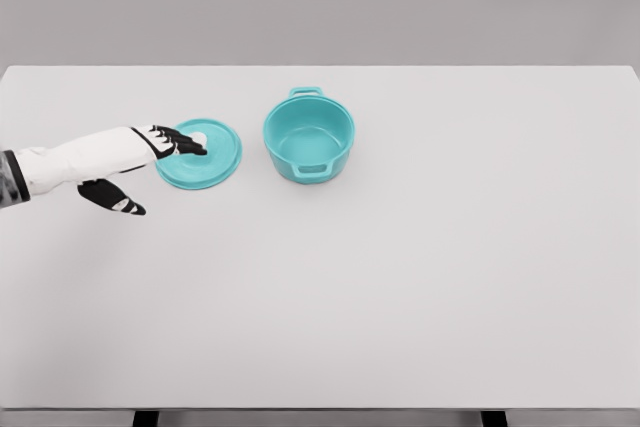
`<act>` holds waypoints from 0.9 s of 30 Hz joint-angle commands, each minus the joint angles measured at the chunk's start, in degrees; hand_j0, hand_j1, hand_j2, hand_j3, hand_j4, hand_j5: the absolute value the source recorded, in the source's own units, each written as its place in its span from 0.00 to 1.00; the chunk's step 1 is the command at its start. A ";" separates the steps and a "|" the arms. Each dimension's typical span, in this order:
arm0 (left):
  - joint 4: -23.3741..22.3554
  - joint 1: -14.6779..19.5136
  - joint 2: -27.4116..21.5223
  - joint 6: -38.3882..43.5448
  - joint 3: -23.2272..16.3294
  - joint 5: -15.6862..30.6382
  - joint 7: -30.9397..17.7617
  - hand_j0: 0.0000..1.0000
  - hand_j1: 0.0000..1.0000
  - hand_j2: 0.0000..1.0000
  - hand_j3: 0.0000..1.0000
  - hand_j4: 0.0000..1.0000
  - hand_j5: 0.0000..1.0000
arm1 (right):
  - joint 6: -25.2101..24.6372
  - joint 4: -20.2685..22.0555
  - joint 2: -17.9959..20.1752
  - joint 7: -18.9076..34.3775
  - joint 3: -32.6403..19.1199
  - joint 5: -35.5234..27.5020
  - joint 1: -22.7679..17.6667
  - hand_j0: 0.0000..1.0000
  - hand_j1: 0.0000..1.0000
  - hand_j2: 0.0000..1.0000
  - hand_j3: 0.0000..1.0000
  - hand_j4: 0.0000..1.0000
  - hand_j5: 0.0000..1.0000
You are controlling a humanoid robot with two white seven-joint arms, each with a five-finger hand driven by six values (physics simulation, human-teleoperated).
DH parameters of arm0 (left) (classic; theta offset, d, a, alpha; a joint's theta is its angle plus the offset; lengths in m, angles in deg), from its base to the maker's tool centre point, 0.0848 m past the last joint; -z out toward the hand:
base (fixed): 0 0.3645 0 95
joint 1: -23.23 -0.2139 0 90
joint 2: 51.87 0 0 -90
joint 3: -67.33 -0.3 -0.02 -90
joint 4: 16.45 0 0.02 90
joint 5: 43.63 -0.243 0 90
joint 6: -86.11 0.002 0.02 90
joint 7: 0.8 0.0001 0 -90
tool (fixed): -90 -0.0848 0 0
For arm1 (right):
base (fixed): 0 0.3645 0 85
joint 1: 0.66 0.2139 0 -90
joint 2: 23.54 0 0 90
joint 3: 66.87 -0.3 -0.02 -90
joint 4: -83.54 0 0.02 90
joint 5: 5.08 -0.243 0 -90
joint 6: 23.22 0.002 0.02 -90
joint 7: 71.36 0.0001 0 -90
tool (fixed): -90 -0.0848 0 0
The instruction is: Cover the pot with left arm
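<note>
One arm is what you see, the left one, entering from the left edge over the white surface (400, 297). Your left hand (165, 144) reaches over the turquoise lid (205, 159), fingers on its white knob (199, 137), thumb below; a firm grasp I cannot tell. Just right of the lid stands the uncovered turquoise pot (309, 139), apart from it

The teal pot (309, 139) and its lid (210, 159) look like smooth, matt enamel or plastic. The worktop (400, 277) is plain, matt, pale grey. The left hand (172, 141) looks hard black-and-white plastic.
</note>
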 commanded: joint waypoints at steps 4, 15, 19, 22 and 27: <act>-7.06 4.04 1.82 0.10 -0.23 1.07 -0.13 1.00 1.00 1.00 1.00 1.00 1.00 | 0.02 -0.57 0.00 0.02 -0.02 -0.04 -0.70 1.00 1.00 1.00 1.00 1.00 1.00; -23.59 8.79 11.76 0.10 -3.13 9.77 5.13 1.00 1.00 1.00 1.00 1.00 1.00 | 0.02 -0.48 0.00 -0.07 -0.19 -0.04 -1.05 1.00 1.00 1.00 1.00 1.00 1.00; -24.03 8.44 13.52 0.10 -2.34 17.50 8.57 1.00 1.00 1.00 1.00 1.00 1.00 | 0.02 -0.48 0.00 -0.07 -0.19 -0.04 -1.05 1.00 1.00 1.00 1.00 1.00 1.00; -30.27 8.88 15.10 0.10 -6.81 20.32 7.61 1.00 1.00 1.00 1.00 1.00 1.00 | 0.02 -0.48 0.00 -0.07 -0.19 -0.04 -1.05 1.00 1.00 1.00 1.00 1.00 1.00; -33.00 13.10 15.63 0.10 -12.36 20.41 -7.07 1.00 1.00 1.00 1.00 1.00 1.00 | 0.02 -0.48 0.00 -0.07 -0.19 0.05 -1.05 1.00 1.00 1.00 1.00 1.00 1.00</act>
